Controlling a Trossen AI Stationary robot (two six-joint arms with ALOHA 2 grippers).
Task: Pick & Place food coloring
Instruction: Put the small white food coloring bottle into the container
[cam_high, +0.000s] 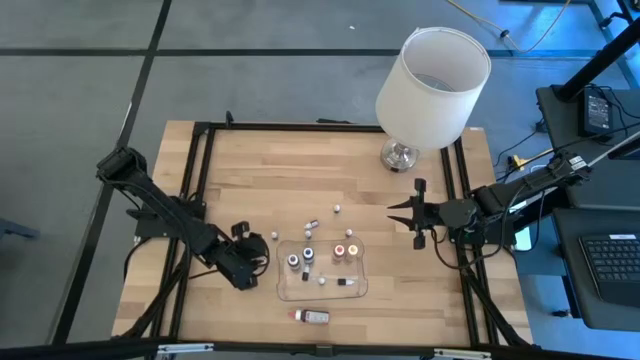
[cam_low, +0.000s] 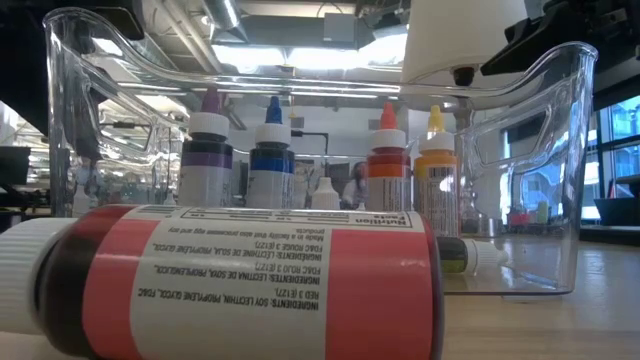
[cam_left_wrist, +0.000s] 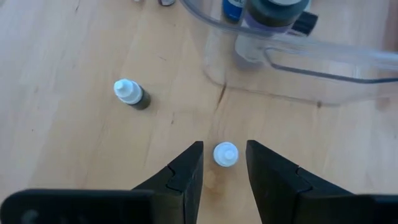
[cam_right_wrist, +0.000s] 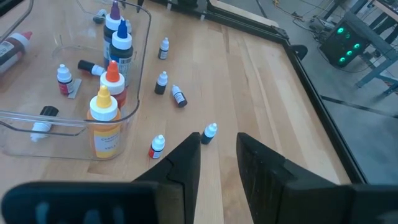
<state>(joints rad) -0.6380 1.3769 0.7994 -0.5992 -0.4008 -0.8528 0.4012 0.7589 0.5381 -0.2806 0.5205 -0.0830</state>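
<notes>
Tiny white-capped food coloring bottles lie scattered on the wooden table (cam_high: 230, 170) beside a clear tray (cam_high: 352, 290). In the left wrist view, one of them (cam_left_wrist: 226, 155) stands upright, seen cap-on from above. My left gripper (cam_left_wrist: 224, 145) is open, with one finger on either side of this bottle and a gap showing on both sides. In the high view that gripper (cam_high: 262, 245) is just left of the tray. A dark bottle (cam_left_wrist: 133, 95) lies farther off. My right gripper (cam_right_wrist: 219, 138) hangs open and empty at the table's right, above bare wood.
The tray holds upright purple (cam_low: 208, 150), blue (cam_low: 271, 150), orange (cam_low: 388, 155) and yellow (cam_low: 436, 160) bottles, and a small one lies on its floor. A larger red bottle (cam_high: 312, 316) lies on its side near the front edge. A white-shaded lamp (cam_high: 430, 85) stands at the far right.
</notes>
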